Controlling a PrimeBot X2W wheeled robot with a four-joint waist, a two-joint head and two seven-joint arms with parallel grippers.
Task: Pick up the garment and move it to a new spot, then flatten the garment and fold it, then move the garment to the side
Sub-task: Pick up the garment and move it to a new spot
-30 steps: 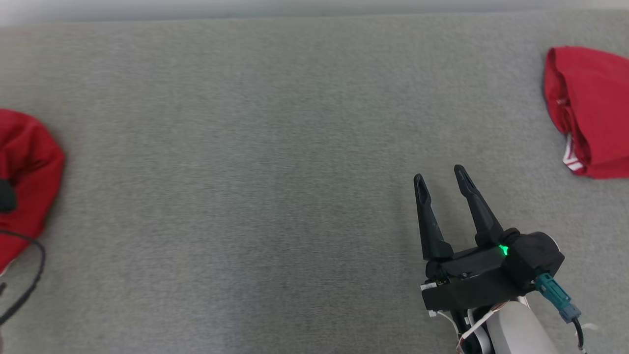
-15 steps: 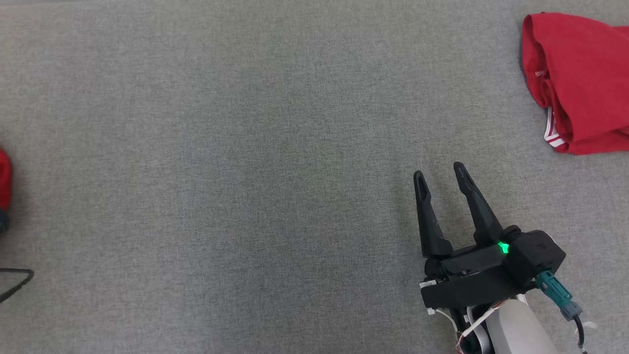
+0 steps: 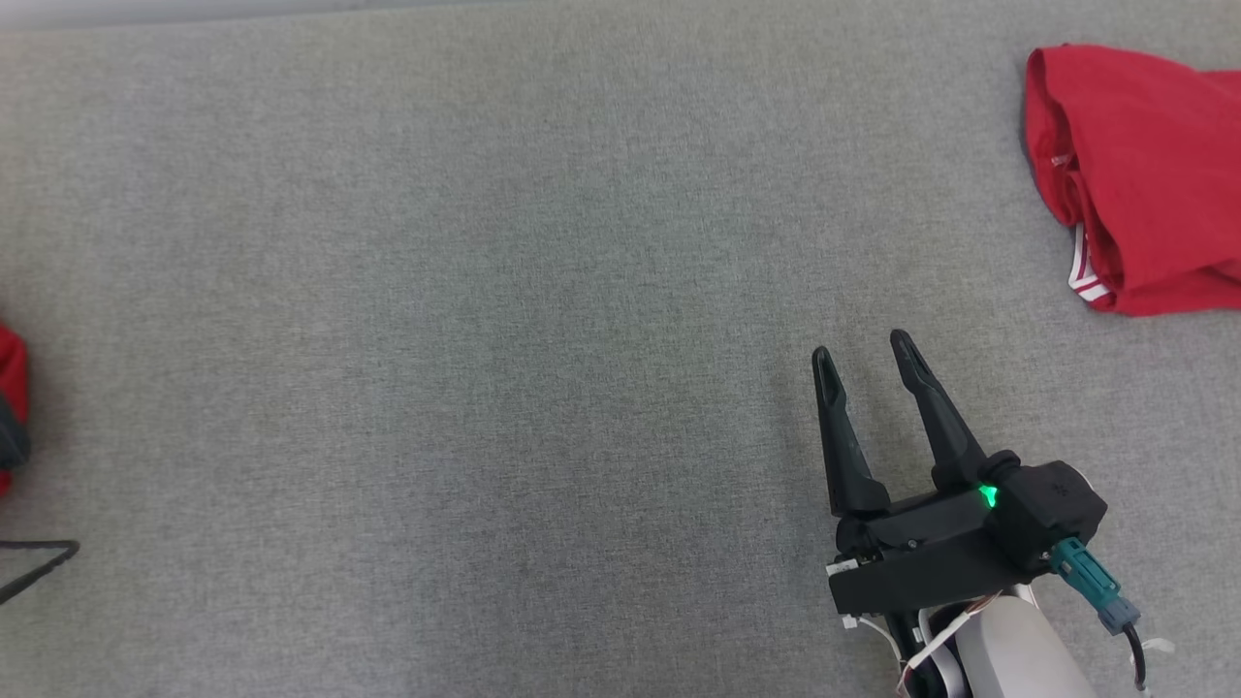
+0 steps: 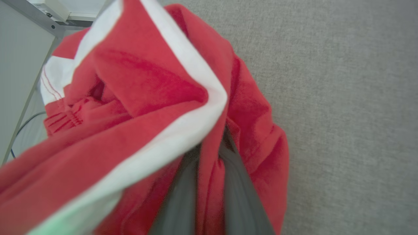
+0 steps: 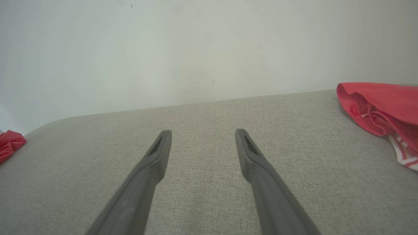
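Note:
The garment (image 4: 147, 98) is red with white stripes and lies bunched at the left end of the grey surface. In the left wrist view my left gripper (image 4: 211, 147) is shut on a fold of it, with red fabric pinched between the two dark fingers (image 4: 183, 195). A red sliver of the garment (image 3: 8, 364) shows at the head view's left edge, and a small part (image 5: 9, 143) in the right wrist view. My right gripper (image 3: 858, 351) hovers open at the lower right with nothing between its fingers (image 5: 156, 153).
A second red garment (image 3: 1134, 174) with white stripes lies at the far right of the grey padded surface (image 3: 485, 339), also seen as a red heap (image 5: 382, 104) from the right wrist. A pale wall (image 5: 196, 49) rises behind the surface's far edge.
The head camera has shifted, so much less of the left garment shows at the left edge. My left gripper has closed. The right gripper keeps its pose, open.

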